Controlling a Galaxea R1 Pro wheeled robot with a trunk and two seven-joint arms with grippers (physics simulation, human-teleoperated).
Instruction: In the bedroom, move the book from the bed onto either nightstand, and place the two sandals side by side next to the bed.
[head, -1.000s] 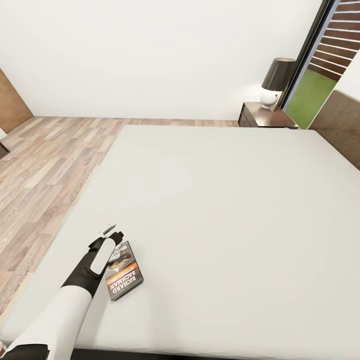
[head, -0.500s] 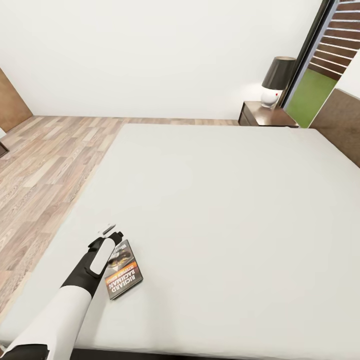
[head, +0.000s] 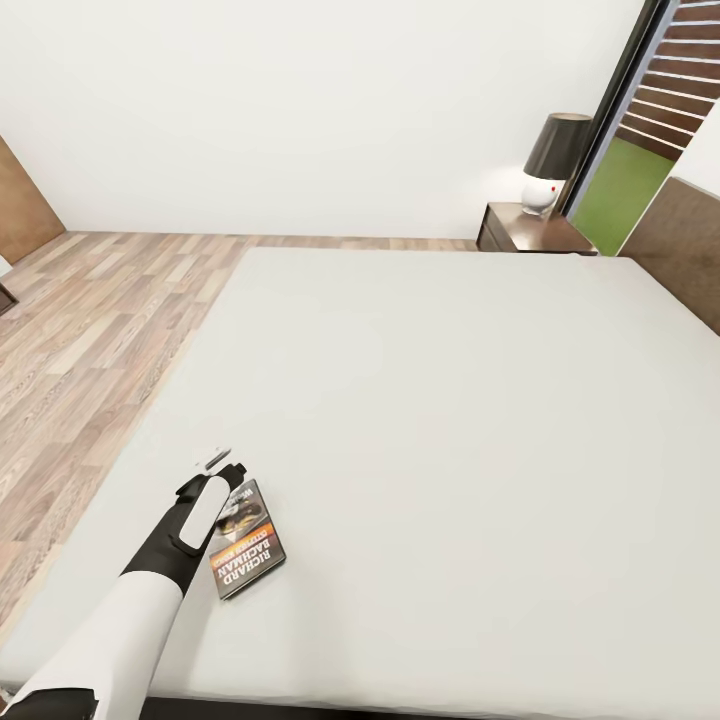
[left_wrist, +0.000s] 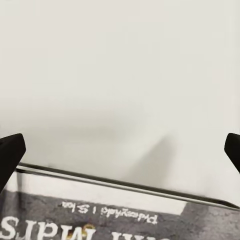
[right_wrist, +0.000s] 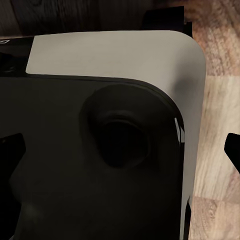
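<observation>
The book (head: 247, 540) lies flat on the pale grey bed (head: 450, 400), near its front left corner, dark cover with an orange band and white lettering facing up. My left gripper (head: 226, 468) hangs just over the book's far edge. In the left wrist view the book's top edge (left_wrist: 100, 215) is close below the left gripper (left_wrist: 120, 150), whose fingertips (left_wrist: 10, 150) stand wide apart and open, holding nothing. The right gripper (right_wrist: 120, 150) is open over my own dark base (right_wrist: 100, 150). A nightstand (head: 530, 232) stands past the bed's far right corner. The sandals are out of view.
A lamp (head: 553, 160) with a dark shade sits on the nightstand. A dark-framed glass door (head: 640, 120) and the brown headboard (head: 680, 250) are at the right. Wood-plank floor (head: 90, 330) runs along the bed's left side, with a brown panel (head: 20, 205) at the far left.
</observation>
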